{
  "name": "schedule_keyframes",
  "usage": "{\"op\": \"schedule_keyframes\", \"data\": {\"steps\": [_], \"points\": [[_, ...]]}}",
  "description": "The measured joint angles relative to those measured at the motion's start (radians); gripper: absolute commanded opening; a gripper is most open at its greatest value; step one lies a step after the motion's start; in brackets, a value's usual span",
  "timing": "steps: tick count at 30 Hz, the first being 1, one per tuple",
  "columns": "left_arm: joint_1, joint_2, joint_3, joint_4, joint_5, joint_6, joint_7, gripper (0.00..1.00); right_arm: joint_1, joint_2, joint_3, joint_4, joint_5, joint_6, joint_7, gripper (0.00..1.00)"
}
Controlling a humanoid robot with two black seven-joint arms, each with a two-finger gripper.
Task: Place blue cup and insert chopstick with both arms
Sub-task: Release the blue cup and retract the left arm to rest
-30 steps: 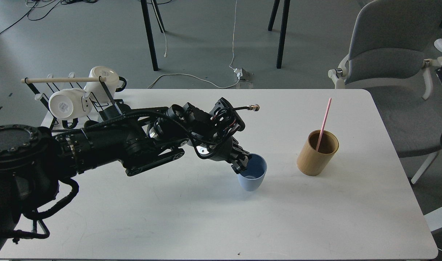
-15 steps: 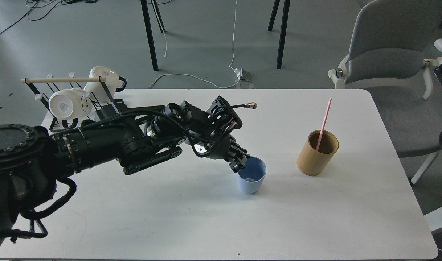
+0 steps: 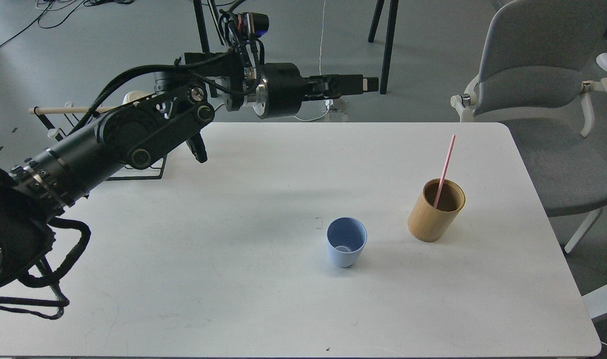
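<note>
The blue cup [image 3: 346,243] stands upright and alone on the white table [image 3: 233,279], a little right of the middle. The pink chopstick [image 3: 445,167] leans in the tan cylindrical holder [image 3: 435,212] to the cup's right, its top pointing up and away. My left arm reaches in from the left, raised high above the table's far edge. Its gripper [image 3: 366,84] points right, well clear of the cup, and holds nothing. Seen side-on, its fingers overlap, so their gap does not show. My right arm is out of view.
A black wire rack with a pale wooden dowel [image 3: 59,109] sits at the table's far left corner, mostly hidden behind my left arm. A grey chair [image 3: 532,65] stands off the far right corner. Black table legs [image 3: 385,45] and cables are on the floor behind.
My left gripper has let go of the blue cup and swung up and back to the table's far edge. The cup now stands free on the table.
</note>
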Motion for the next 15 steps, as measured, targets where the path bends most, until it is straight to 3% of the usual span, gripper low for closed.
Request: {"op": "schedule_keyframes", "data": {"steps": [4,9,15], "points": [[0.035,0.057,-0.066,0.019,-0.340,0.000,-0.002,0.99,0.026,-0.040,-0.052,0.055,-0.105,0.000,0.001,0.99],[0.042,0.107,-0.119,0.064,-0.706,0.000,-0.004,0.99,0.031,-0.116,-0.057,0.242,-0.315,0.000,0.002,0.99],[0.047,0.120,-0.231,0.237,-1.075,0.000,-0.001,0.99,0.054,-0.133,-0.051,0.345,-0.573,0.000,0.002,0.99]]}}
